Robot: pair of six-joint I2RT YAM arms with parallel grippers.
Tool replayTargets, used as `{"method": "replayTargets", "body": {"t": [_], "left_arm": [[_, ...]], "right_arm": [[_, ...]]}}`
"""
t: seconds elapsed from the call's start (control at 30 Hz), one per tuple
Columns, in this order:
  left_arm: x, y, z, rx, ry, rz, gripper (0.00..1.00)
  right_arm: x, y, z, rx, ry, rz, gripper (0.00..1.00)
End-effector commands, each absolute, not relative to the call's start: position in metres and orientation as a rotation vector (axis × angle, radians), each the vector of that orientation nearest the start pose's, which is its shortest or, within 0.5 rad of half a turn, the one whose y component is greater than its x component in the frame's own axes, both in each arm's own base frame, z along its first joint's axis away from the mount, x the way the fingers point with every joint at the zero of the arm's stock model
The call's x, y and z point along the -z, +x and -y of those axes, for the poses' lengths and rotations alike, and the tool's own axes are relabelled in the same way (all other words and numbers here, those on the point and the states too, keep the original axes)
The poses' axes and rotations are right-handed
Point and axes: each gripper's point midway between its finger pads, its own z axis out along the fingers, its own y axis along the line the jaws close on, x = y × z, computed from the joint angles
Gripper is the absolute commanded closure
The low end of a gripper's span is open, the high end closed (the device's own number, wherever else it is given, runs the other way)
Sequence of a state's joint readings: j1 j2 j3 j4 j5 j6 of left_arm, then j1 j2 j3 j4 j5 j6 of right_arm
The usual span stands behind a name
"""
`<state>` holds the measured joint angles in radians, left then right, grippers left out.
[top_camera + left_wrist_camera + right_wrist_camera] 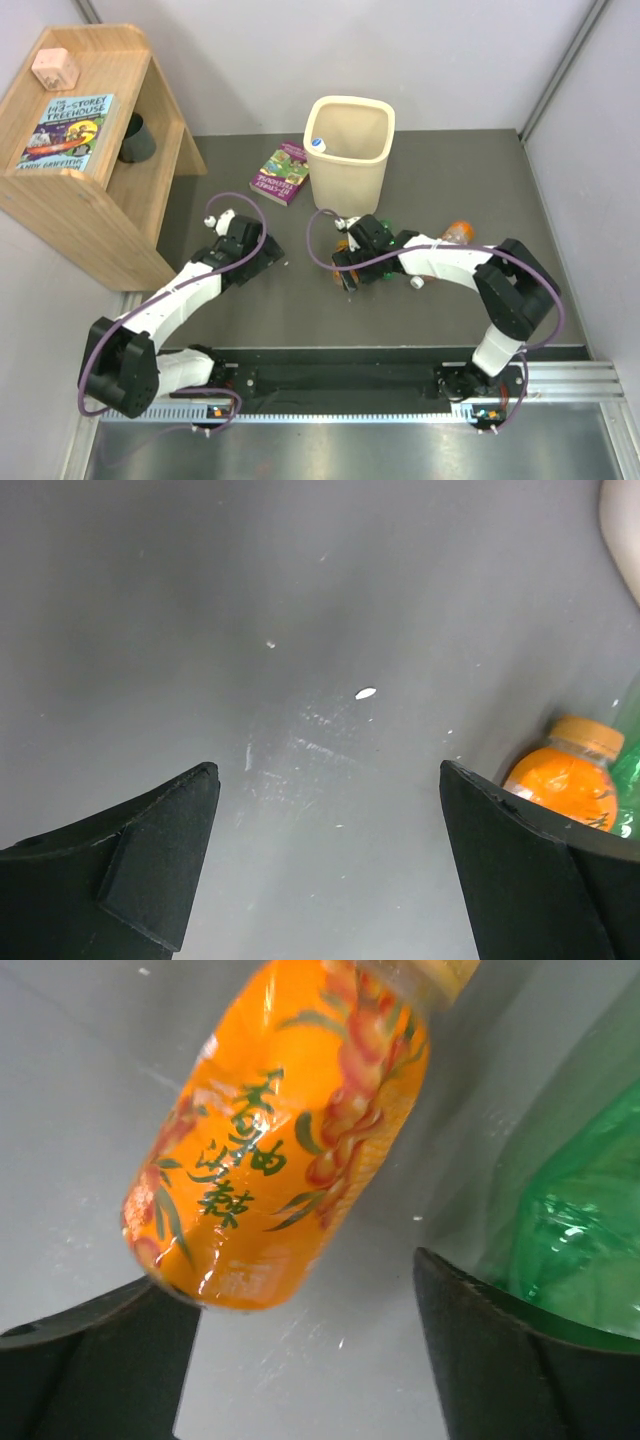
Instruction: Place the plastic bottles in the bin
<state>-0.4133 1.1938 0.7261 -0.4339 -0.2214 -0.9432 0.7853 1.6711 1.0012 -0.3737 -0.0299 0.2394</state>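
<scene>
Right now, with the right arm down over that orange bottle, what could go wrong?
The orange bottle lies askew and off-centre in the open right end effector, close to one finger, so closing may squirt it out rather than grip it. The green bottle sits just beyond the other finger and could get nudged or pinched. The bin stands tall close by; a low lift could knock its wall.

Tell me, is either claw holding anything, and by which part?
Nothing is held yet. The left gripper is open and empty; the right gripper is open around the orange bottle at its base end.
</scene>
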Motion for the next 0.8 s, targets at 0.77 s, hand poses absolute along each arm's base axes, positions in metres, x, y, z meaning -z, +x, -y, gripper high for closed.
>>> {"method": "replayTargets", "body": {"t": [0.77], "left_arm": [[-0.08,0.286,0.132,0.406,-0.708,-2.393,0.05]], "right_arm": [[-0.095,0.279,-0.344,-0.69,-0.309,-2.465,0.0]]}}
